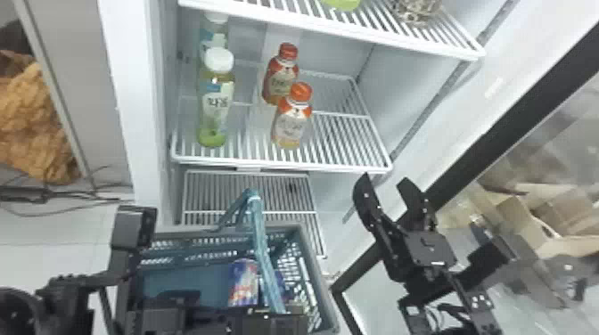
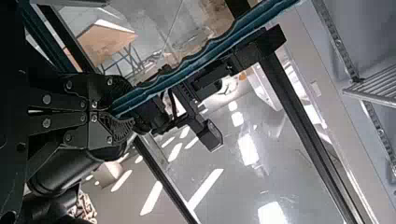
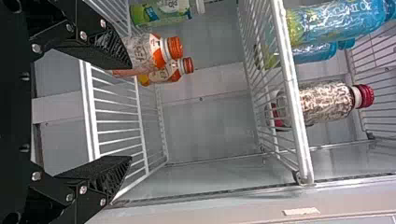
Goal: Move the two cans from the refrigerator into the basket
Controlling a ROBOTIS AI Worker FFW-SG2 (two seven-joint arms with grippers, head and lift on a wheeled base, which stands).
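Blue-and-red metal can (image 1: 243, 283) in the teal plastic basket (image 1: 316, 271), head view, apparently a second blue can (image 1: 284, 283) beside it: transfer looks done! Left wrist view: black left gripper (image 2: 113, 111) clamps ribbed teal handle (image 2: 205, 57). Right wrist view: black right gripper (image 3: 130, 112) spread, empty.

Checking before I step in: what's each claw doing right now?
Left claw: closed on the basket's handle.
Right claw: open, holding nothing, by the fridge shelves.
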